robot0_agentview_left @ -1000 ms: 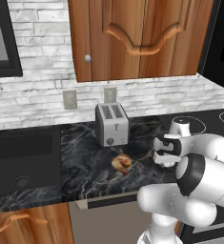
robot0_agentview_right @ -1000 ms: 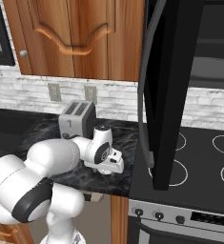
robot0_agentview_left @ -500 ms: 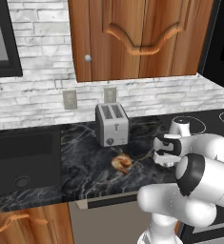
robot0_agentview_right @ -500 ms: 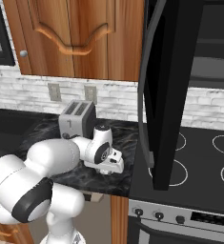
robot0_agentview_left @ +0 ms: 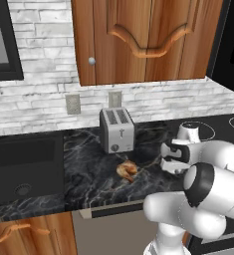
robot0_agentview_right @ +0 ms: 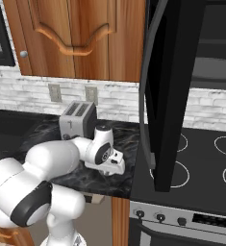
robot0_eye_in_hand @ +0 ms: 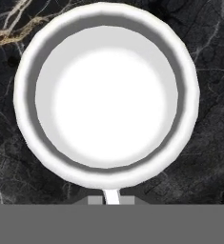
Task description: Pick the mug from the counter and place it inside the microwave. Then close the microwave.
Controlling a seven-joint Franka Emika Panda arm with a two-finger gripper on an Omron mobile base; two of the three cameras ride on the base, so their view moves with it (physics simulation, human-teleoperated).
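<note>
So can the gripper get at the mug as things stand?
Probably yes. The hand view looks straight down into the mug on the counter, and the gripper is open at the mug's near rim with the handle between its fingers.

Smooth white ceramic-looking mug (robot0_eye_in_hand: 106, 93) on glossy veined marble counter (robot0_eye_in_hand: 206, 143)

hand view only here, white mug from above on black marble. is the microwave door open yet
observer: yes, the microwave door stands wide open, up to the right of the arm, above the stove.
operator: anything near the mug i could knock
observer: a pastry lies on the counter, to the left of the hand.
operator: what else
observer: a silver toaster stands behind the pastry, by the wall.
</note>
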